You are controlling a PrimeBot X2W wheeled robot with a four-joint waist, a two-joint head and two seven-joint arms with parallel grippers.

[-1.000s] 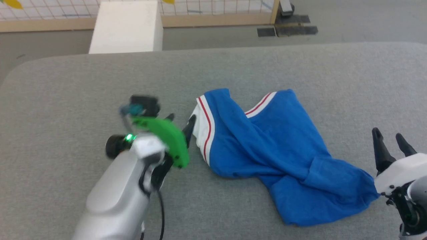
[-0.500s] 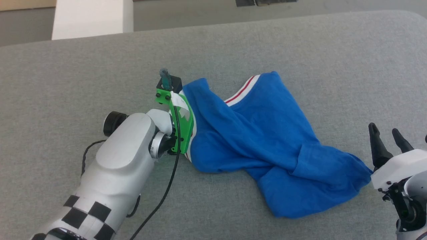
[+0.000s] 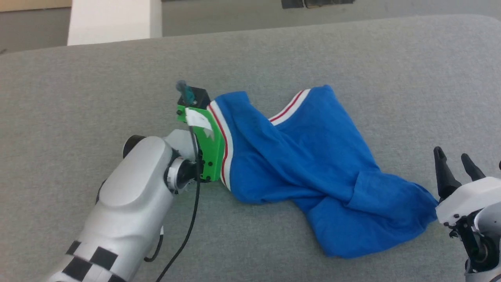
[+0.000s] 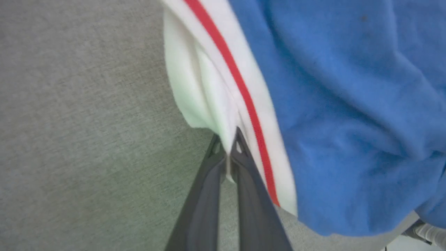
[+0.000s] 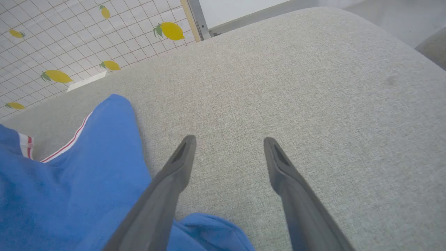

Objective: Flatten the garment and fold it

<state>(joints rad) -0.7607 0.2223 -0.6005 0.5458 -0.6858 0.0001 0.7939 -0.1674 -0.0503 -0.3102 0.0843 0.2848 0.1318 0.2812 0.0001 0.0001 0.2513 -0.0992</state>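
Observation:
The garment (image 3: 313, 164) lies crumpled on the grey cushioned surface (image 3: 352, 58), bright blue with a white, red-striped edge on its left side. In the left wrist view my left gripper (image 4: 228, 139) is shut, pinching a fold of the garment's white edge (image 4: 195, 90) beside the red stripe. From the head, the green wrist mount (image 3: 209, 145) hides those fingers against the garment's left edge. My right gripper (image 3: 452, 154) stands open just right of the garment's lower right corner, with nothing between its fingers. The right wrist view has the right gripper (image 5: 230, 141) over bare cushion, with blue cloth (image 5: 69, 181) to its left.
The cushion's far edge runs along the top of the head view, with a white box (image 3: 113, 19) and dark floor mats (image 3: 317, 3) beyond it. A tiled panel with lemon prints (image 5: 69, 35) stands past the cushion in the right wrist view.
My left gripper moved right to the garment's white edge and closed on it. The head camera tilted down. The right gripper stayed open in place.

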